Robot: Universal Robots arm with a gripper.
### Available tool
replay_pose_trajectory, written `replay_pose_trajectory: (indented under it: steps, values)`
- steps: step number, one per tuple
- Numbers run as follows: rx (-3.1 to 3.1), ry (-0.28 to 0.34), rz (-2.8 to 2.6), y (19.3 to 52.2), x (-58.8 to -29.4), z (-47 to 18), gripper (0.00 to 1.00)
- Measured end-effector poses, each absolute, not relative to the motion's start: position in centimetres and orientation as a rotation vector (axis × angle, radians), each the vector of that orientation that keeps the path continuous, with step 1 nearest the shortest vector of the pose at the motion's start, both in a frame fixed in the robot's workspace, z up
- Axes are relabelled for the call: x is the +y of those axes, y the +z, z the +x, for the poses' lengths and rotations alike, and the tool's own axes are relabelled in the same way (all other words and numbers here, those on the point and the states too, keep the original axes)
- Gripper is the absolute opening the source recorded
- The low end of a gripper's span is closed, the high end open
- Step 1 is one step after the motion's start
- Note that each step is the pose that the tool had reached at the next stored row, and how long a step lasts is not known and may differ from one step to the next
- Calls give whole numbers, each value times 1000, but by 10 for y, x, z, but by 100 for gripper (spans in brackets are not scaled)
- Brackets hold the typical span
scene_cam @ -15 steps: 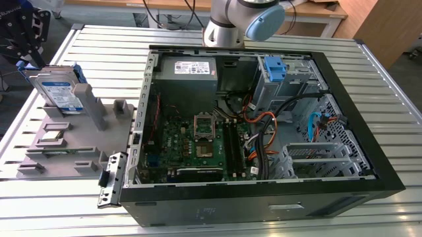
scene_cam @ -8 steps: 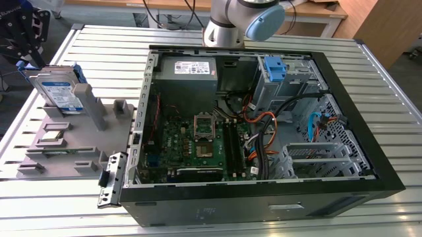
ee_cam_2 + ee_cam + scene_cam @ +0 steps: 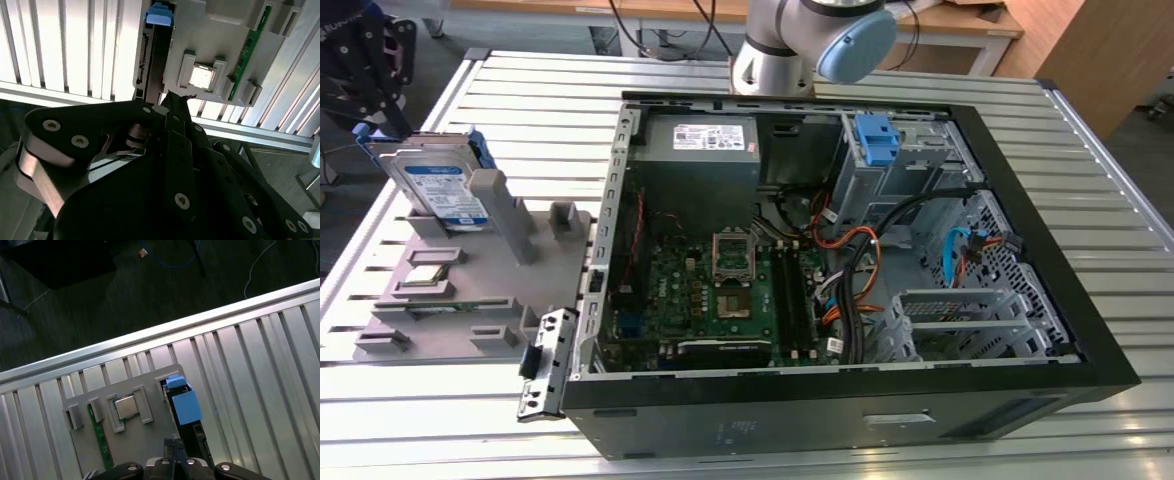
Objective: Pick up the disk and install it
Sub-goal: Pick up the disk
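The disk (image 3: 440, 188) stands on edge in a slot of the grey fixture plate (image 3: 467, 300) at the exterior view's left, a silver drive with a white-and-blue label in a blue carrier. My black gripper (image 3: 376, 105) hangs just above and behind it, apart from it. Both wrist views look down on the disk's thin edge (image 3: 152, 60) (image 3: 194, 432) with the blue carrier tab (image 3: 160, 15) (image 3: 182, 400) at one end. The gripper (image 3: 173, 97) (image 3: 174, 444) is over that edge, shut, with nothing in it.
An open computer case (image 3: 1067, 300) fills the exterior view's middle and right, with a grey power supply (image 3: 700, 150), a blue bracket (image 3: 874, 140) at the drive bay, and loose cables. The fixture also holds a processor (image 3: 202, 77) and a green memory stick (image 3: 250, 47).
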State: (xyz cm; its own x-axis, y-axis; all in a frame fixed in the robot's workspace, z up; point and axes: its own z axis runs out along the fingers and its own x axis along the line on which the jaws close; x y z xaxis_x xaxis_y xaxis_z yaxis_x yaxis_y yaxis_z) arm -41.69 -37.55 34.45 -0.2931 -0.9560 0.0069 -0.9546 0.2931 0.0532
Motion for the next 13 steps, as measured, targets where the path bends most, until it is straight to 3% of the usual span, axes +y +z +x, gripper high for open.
replay_pose_trajectory:
  steps: [13]
  values:
    - [-2389,-10,2037,343,-376,-417,11]
